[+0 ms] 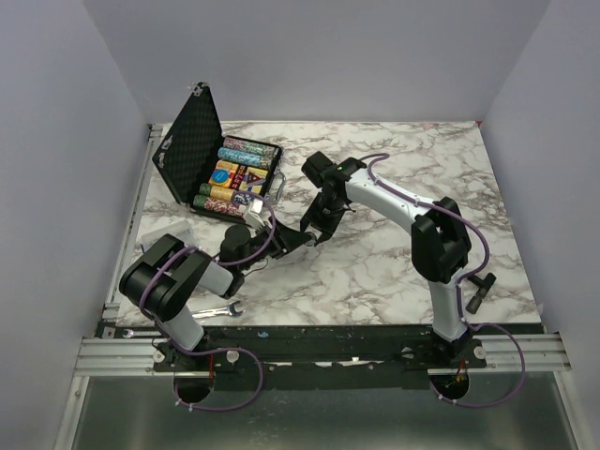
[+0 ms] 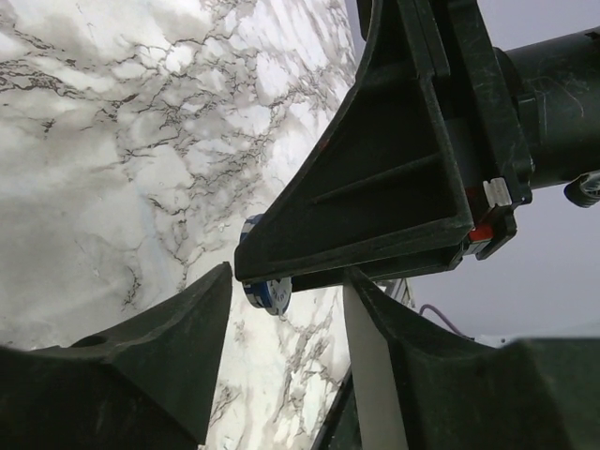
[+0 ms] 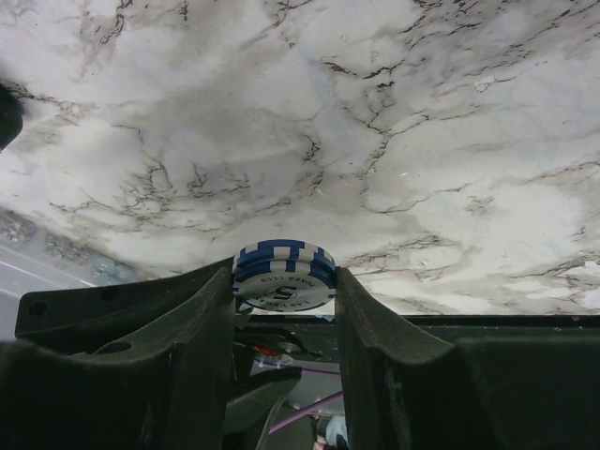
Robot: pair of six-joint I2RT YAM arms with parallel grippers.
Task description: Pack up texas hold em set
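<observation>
Right jaws gripped a small stack of blue-and-white chips (image 3: pixel 284 274) over the bench (image 3: pixel 422 141). Left jaws stood apart, empty, just beside. The open case (image 1: pixel 187 150) sat back-left. A mistimed handover might have dropped the chips and sent them rolling.

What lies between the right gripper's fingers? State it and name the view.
A small stack of blue-and-white chips is clamped between the right gripper's fingers, edge to each pad. The right wrist view shows it plainly.
</observation>
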